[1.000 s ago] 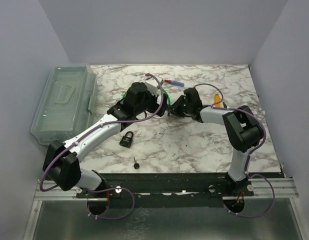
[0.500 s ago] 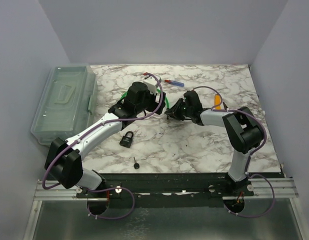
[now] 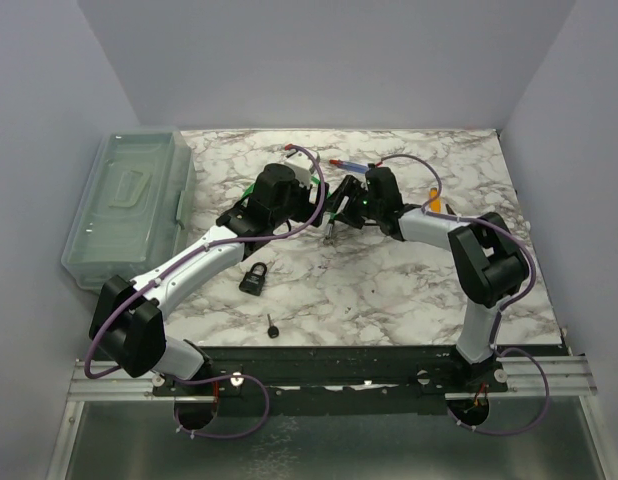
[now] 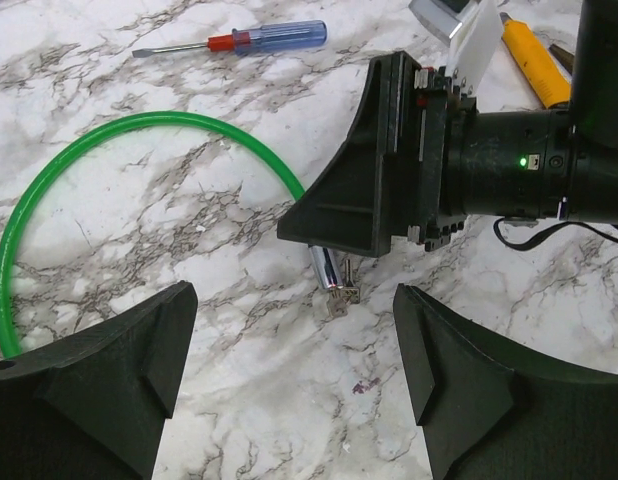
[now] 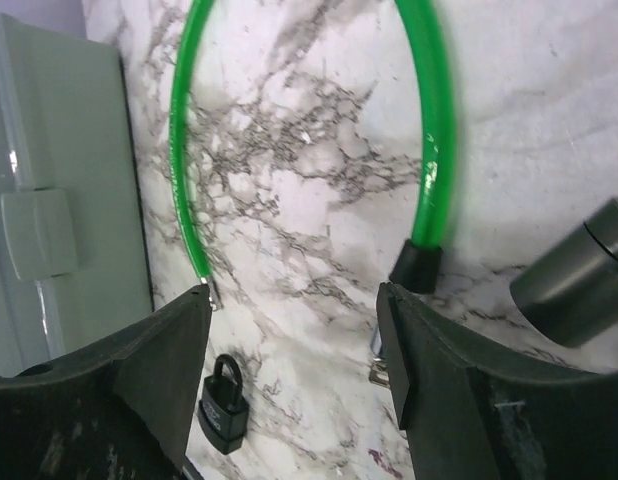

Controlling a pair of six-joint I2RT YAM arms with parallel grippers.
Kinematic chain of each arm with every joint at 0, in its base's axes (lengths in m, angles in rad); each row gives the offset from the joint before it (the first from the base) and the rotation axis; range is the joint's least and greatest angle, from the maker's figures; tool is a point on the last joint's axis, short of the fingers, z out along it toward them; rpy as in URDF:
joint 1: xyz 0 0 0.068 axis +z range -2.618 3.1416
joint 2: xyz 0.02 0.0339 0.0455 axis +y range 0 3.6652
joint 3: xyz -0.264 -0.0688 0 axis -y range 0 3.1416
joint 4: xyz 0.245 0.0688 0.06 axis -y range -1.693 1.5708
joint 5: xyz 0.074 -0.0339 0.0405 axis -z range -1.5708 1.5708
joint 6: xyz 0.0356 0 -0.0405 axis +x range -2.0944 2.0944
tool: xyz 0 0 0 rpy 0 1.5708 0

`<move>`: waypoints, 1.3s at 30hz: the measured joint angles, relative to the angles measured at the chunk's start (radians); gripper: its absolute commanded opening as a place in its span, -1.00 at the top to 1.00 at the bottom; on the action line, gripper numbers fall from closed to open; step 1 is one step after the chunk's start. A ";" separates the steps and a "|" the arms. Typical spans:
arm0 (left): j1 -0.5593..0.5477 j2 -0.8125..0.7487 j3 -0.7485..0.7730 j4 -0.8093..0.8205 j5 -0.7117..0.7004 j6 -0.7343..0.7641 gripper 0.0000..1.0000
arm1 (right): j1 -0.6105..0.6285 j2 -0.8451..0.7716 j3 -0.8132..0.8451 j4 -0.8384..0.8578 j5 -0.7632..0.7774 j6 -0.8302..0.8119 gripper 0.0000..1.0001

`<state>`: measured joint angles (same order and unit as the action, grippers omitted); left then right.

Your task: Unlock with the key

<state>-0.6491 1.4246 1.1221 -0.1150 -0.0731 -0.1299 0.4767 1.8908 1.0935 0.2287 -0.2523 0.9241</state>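
Likely trouble: the small key [image 3: 272, 326] by the surface's near edge and the padlock [image 3: 254, 278] just beyond lie well apart from both arms. Mid-surface, the left claw [image 4: 294, 335] and right claw [image 5: 289, 330], each wide open and empty, crowd nose to nose over the silver barrel [image 4: 325, 270] beside the green cable [image 4: 139, 119]. They might collide or knock it.

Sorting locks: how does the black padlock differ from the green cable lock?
The black padlock is small, rigid, shackle seemingly shut; the green cable lock is a big loop, one end free. The padlock lies nearer the table's near edge than the cable lock. Both rest on it.
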 measured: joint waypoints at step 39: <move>0.000 -0.237 -0.094 -0.276 -0.199 -0.142 -0.91 | 0.406 -0.499 -0.214 -0.518 0.389 -0.100 -0.58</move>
<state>-0.6495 1.1873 1.0279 -0.3912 -0.2718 -0.2714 0.8825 1.3918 0.8795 -0.2897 0.1368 0.8242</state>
